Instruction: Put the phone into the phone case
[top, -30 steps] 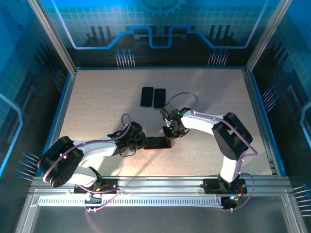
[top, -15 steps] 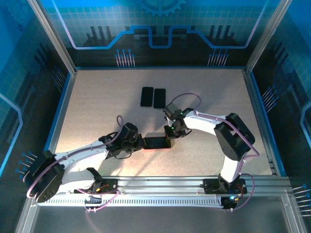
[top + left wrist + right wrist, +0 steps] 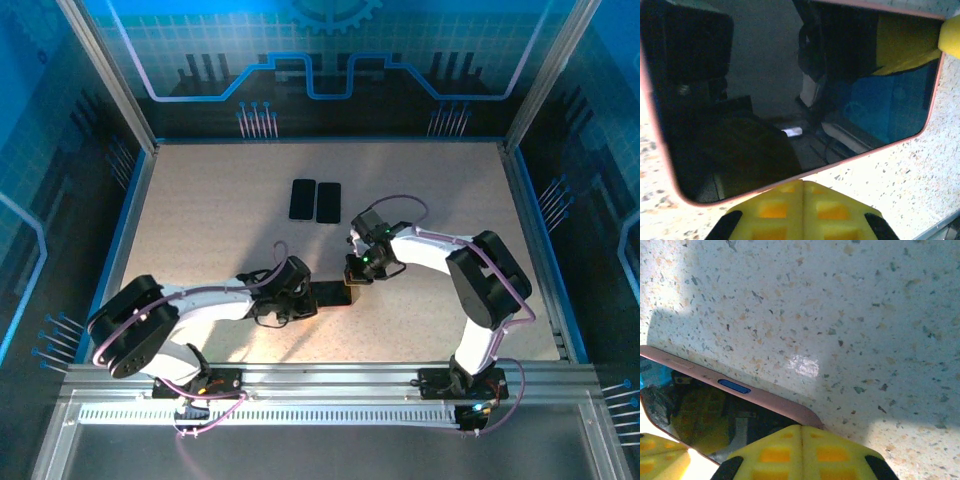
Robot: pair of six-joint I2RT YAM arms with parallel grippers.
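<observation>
Two closed pairs of yellow fingers, left gripper (image 3: 305, 297) and right gripper (image 3: 352, 282), sit against the near long side and the right end of the glossy black phone (image 3: 330, 293) inside its pink phone case (image 3: 770, 400), toward the middle of the speckled table's (image 3: 200, 220) near edge.

White arms (image 3: 210, 300), black joints (image 3: 480, 285), lilac cables (image 3: 385, 197).

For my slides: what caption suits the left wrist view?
Glossy black phone in a pink phone case on the speckled table, yellow-fingered left end effector at its edge.
</observation>
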